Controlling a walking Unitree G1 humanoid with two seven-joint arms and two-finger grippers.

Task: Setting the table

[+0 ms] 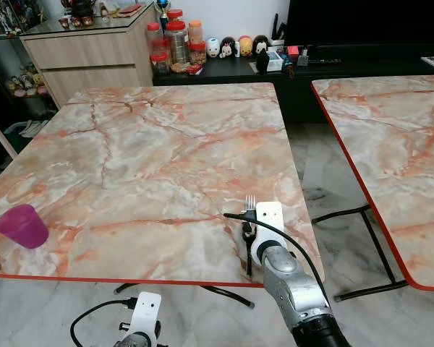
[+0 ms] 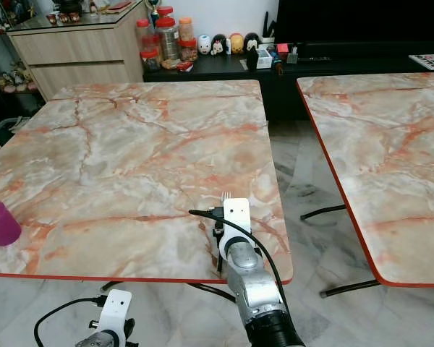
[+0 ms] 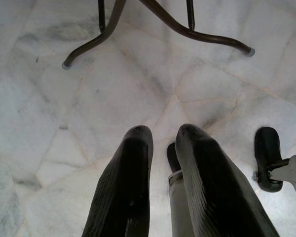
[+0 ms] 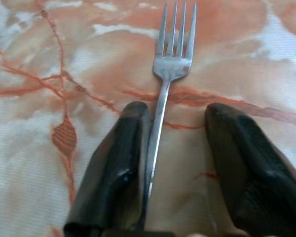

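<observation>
A silver fork [image 4: 173, 59] lies flat on the marble table [image 1: 159, 144] near its front right corner, tines pointing away from me. My right gripper [image 4: 176, 109] is open and low over the table, with the fork's handle between its fingers [image 4: 121, 168] and lying against one of them. The fork's tines [image 1: 249, 203] stick out past the wrist mount in the eye views. A purple cup [image 1: 22, 225] stands upright at the table's front left edge. My left gripper [image 3: 165, 129] hangs below the table edge, pointing at the floor, its fingers close together around nothing.
A second marble table [image 1: 398, 137] stands to the right across a narrow strip of tiled floor [image 1: 325, 173]. Dark metal table legs [image 3: 163, 22] rest on the floor under the near table. At the back are a wooden cabinet [image 1: 87, 54], several jars [image 1: 177, 40] and a black console.
</observation>
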